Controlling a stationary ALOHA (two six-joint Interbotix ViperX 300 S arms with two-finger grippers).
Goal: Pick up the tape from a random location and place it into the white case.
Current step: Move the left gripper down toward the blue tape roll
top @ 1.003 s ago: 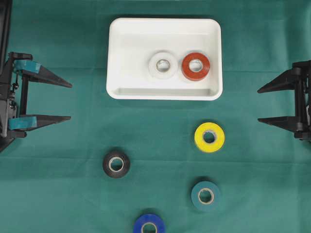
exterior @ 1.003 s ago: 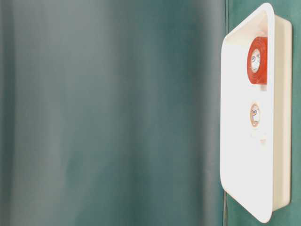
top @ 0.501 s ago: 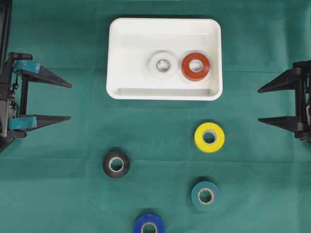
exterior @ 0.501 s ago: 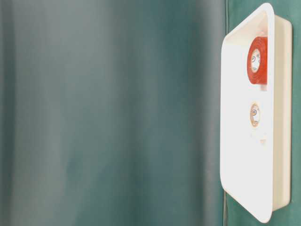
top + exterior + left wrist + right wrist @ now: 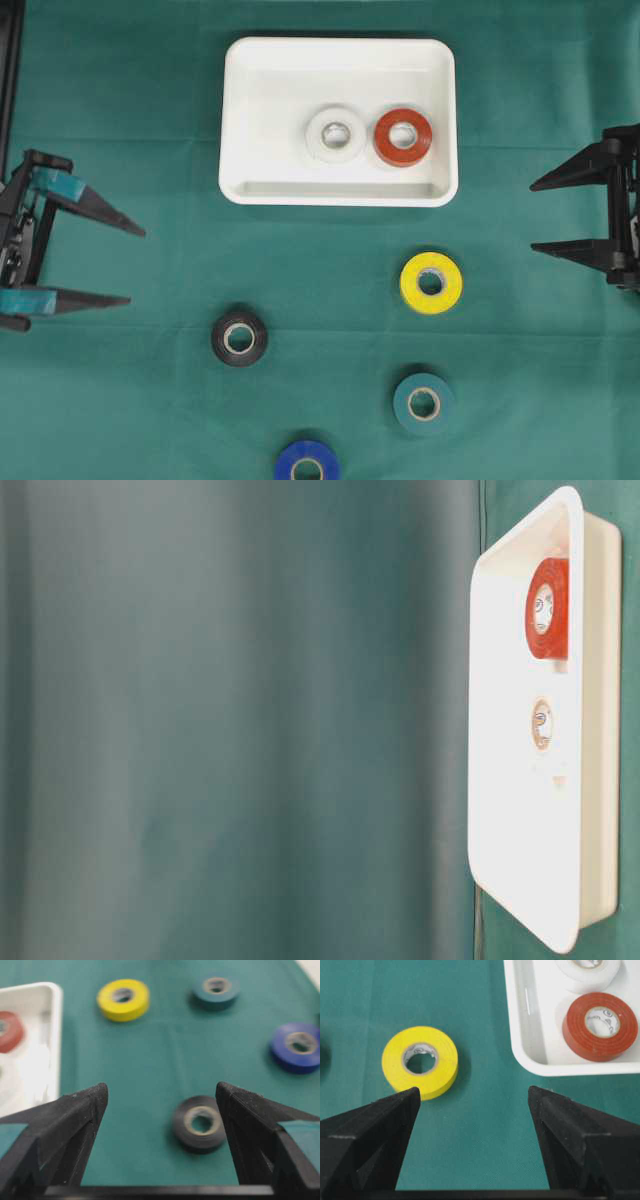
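Green table (image 5: 130,400) is lying bare at both side edges, where we are holding left pincer (image 5: 132,265) and right pincer (image 5: 531,216) spread apart, gripping nothing.

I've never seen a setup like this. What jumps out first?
The shallow white plastic case at the top centre of the green cloth, holding a white tape roll and a red tape roll side by side. Below it lie loose yellow, black, teal and blue rolls.
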